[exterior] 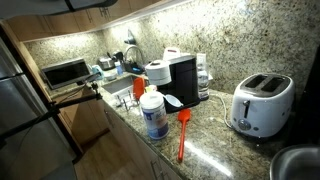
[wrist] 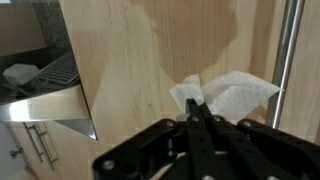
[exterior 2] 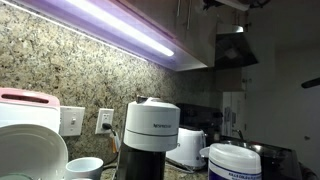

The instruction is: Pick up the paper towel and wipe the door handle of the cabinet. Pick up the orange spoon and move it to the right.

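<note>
While hand [wrist: 197, 108] closed on paper towel [wrist: 236, 94], orange spoon [exterior: 183, 135] head toward backsplash [exterior: 222, 48]; handle frontward

A pale wooden cabinet front [wrist: 130, 60] is seen straight ahead of the pincer [wrist: 197, 108]. A speckled granite wall [exterior 2: 60, 75] is lit by a strip light [exterior 2: 130, 30] beneath upper cabinets [exterior 2: 200, 35], above a granite countertop [exterior: 215, 145].

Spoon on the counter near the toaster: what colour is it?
The spoon is orange-red; it shows best in an exterior view.
</note>
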{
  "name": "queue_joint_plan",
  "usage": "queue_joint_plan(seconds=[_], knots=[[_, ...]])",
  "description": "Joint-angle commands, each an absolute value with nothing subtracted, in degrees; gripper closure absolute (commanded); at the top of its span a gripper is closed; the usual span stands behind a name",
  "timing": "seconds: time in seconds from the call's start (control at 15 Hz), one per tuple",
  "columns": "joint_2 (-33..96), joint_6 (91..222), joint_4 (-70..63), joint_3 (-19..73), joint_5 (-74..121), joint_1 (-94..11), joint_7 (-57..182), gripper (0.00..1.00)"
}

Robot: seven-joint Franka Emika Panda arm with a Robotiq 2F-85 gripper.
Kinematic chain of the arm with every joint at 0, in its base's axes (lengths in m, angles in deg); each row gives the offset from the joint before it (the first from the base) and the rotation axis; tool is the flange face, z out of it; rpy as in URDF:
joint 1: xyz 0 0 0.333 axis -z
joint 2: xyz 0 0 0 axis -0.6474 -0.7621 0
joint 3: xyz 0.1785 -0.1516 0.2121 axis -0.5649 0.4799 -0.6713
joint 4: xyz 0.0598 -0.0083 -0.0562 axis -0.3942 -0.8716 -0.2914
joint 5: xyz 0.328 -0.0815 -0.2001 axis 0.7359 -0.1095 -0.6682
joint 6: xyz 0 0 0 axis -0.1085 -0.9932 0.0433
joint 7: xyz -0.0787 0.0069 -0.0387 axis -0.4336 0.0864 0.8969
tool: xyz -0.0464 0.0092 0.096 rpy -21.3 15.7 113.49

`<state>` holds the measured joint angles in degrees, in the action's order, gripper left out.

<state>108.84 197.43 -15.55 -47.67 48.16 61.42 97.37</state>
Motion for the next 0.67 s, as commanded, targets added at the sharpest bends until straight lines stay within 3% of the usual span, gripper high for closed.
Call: queue_joint_plan(seconds=[0.0, 0.6], knots=[[105.36, 196.84, -15.78, -48.14, 46.54, 59.38, 96.59, 0.99], [105.17, 186.24, -24.68, -39.45, 31.75, 46.62, 76.68, 0.99]])
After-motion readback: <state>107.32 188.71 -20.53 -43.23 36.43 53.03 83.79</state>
